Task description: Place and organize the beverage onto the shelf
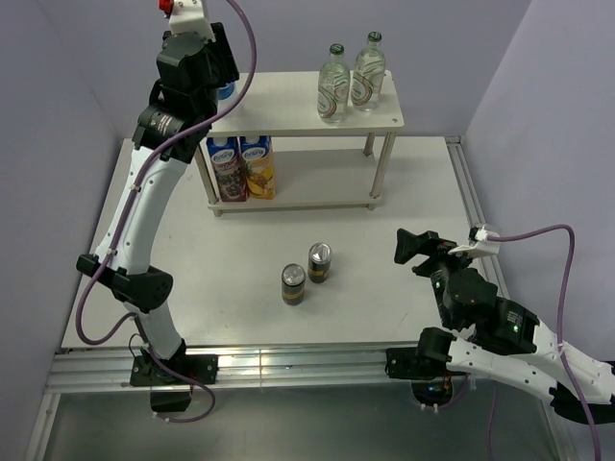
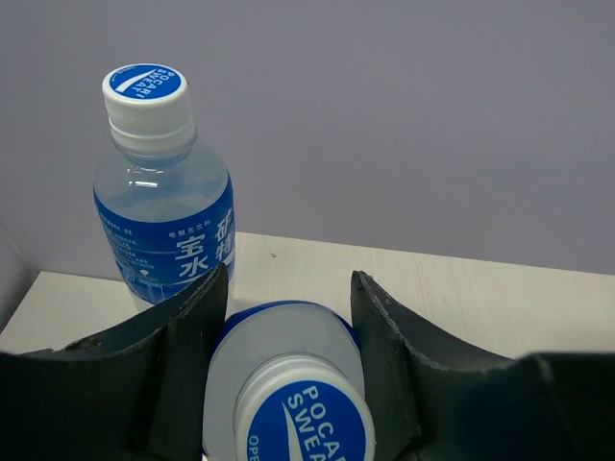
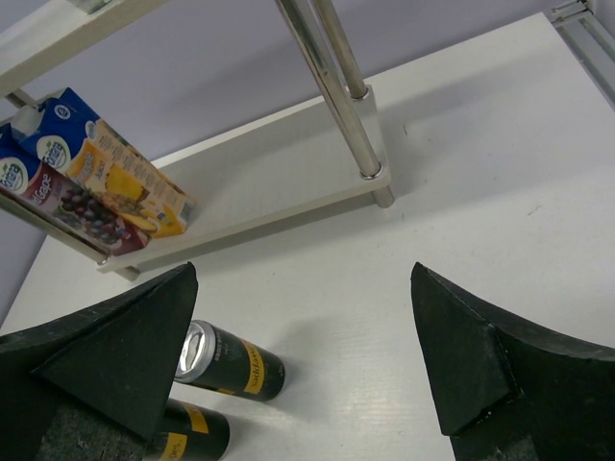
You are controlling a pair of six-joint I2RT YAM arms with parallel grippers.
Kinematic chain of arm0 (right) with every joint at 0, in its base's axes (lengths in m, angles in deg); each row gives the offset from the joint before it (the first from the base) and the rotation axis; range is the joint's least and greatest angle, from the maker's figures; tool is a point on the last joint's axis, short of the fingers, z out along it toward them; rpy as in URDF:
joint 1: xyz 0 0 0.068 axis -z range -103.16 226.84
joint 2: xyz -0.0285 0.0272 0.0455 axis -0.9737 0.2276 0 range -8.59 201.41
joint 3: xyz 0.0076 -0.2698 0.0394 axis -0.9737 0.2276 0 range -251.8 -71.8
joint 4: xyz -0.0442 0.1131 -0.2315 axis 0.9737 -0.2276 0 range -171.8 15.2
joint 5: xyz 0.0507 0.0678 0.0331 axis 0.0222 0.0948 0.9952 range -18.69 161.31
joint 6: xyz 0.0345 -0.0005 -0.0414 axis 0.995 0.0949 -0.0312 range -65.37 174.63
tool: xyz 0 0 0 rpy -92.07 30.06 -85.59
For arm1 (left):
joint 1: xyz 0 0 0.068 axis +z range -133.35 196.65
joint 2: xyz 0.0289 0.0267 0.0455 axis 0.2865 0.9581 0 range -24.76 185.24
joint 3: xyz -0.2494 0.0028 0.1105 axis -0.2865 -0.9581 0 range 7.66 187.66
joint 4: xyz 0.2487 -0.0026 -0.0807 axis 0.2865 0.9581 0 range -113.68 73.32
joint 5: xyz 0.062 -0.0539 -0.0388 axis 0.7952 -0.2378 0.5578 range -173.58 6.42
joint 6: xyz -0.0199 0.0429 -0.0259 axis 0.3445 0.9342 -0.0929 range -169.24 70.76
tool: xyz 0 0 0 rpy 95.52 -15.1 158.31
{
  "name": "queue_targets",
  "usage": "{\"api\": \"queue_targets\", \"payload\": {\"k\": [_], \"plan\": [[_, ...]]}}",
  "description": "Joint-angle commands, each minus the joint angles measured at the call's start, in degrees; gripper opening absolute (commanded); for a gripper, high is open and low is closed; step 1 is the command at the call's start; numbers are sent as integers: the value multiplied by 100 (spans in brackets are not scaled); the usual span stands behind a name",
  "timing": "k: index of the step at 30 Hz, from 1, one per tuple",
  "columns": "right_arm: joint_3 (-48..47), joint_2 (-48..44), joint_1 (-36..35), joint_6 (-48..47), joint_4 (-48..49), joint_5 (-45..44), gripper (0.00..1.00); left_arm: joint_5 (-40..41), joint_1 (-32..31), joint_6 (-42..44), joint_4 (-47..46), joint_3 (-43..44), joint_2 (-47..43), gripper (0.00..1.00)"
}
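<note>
Nearest us, at 4 o'clock on the table, the right gripper hangs empty with its jaws spread wide. Toward 6 o'clock, 2 dark cans stand almost touching. If those wide jaws come down for 1 can, we expect a finger to clip the other and topple it.

At 12 o'clock stands the shelf, with juice cartons on its lower board and 2 green-capped glass bottles at 1 o'clock on top.

Farthest, at 11 o'clock, the left gripper is closed around a blue-capped water bottle over the top board. The second water bottle stands just beyond its left finger. We cannot tell whether the held bottle's base is on the board. Letting go early could tip it, and spreading the fingers could shove its neighbour toward the board's edge.
</note>
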Motion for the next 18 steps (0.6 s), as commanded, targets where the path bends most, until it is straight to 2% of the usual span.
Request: {"api": "queue_targets", "payload": {"k": [1, 2, 5, 6, 18], "plan": [[14, 49, -48, 105, 103, -181, 98, 55, 33, -48, -253, 64, 106, 33], [14, 41, -39, 97, 95, -181, 99, 55, 33, -57, -262, 134, 141, 28], [14, 50, -39, 88, 121, -189, 98, 37, 33, -101, -271, 327, 150, 6], [14, 67, -39, 96, 121, -198, 98, 20, 42, -101, -271, 354, 132, 2], [31, 67, -39, 96, 139, -189, 98, -130, -11, -180, -209, 266, -483, 0]]}}
